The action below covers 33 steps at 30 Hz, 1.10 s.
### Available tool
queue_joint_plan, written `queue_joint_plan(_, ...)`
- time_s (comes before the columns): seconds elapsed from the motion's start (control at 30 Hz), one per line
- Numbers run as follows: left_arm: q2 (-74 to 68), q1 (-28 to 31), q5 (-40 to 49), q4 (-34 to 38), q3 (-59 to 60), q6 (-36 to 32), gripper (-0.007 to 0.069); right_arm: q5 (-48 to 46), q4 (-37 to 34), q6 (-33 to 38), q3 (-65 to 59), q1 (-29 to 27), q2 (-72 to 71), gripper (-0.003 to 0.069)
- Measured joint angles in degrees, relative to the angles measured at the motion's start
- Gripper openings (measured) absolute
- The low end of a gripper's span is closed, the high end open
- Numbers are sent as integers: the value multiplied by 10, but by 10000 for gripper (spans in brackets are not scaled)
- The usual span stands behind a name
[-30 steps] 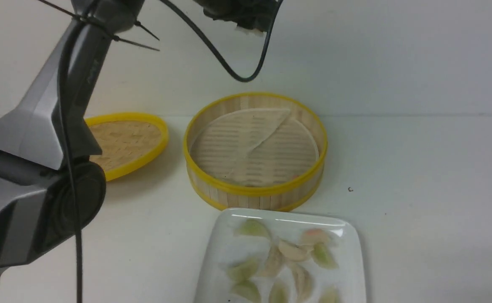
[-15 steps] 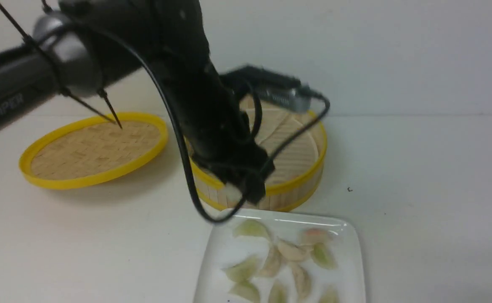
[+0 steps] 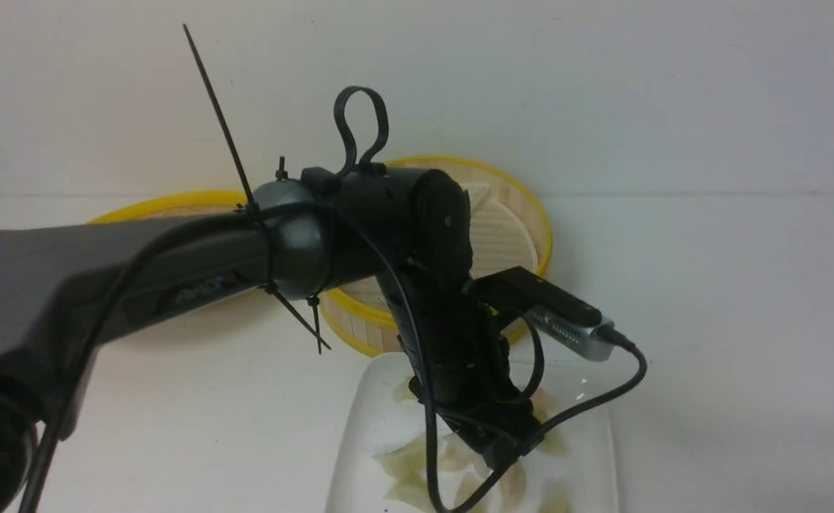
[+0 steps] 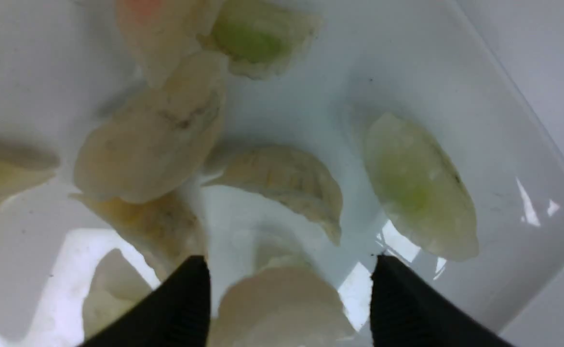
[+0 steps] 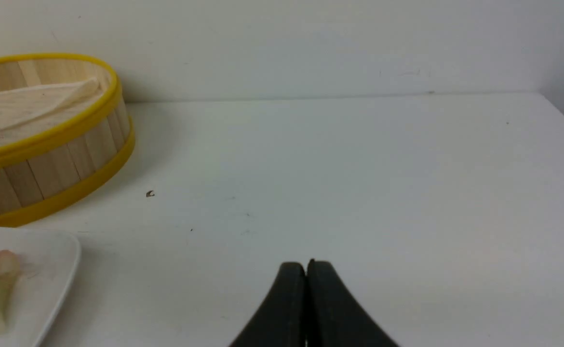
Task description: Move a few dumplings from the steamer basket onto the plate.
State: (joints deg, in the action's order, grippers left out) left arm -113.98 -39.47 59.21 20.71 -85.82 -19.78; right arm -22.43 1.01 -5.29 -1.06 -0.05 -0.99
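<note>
My left gripper (image 3: 504, 456) hangs low over the white plate (image 3: 357, 434), jaws wide apart. In the left wrist view, a pale cream dumpling (image 4: 282, 308) sits between the fingertips of that gripper (image 4: 287, 262), with a gap on each side. Several more dumplings lie on the plate (image 4: 503, 120), such as a green one (image 4: 417, 188) and a cream one (image 4: 152, 140). The steamer basket (image 3: 524, 214) stands behind the plate, partly hidden by the arm; its visible floor holds only the liner. My right gripper (image 5: 306, 264) is shut and empty over bare table, right of the basket (image 5: 46, 159).
The shallow yellow-rimmed woven lid (image 3: 146, 206) lies left of the basket, mostly hidden by my left arm. A wall runs close behind the basket. The plate's corner (image 5: 46, 260) shows in the right wrist view. White table stretches to the right.
My left arm has swung down from high above the basket to just over the plate. Its jaws now stand apart around the dumpling.
</note>
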Motion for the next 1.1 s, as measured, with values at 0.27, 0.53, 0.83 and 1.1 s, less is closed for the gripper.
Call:
queue_joint_plan(0.27, -2, 33, 76, -22, -127, 83, 524, 0, 0, 0, 0, 0, 0, -15)
queue_joint_plan(0.53, -45, 137, 74, -144, -291, 180, 424, 0, 0, 0, 0, 0, 0, -15)
queue_joint_plan(0.83, -164, 148, 94, -154, -307, 151, 498, 0, 0, 0, 0, 0, 0, -15)
queue_joint_plan(1.1, -193, 145, 106, -173, -309, 139, 532, 0, 0, 0, 0, 0, 0, -15)
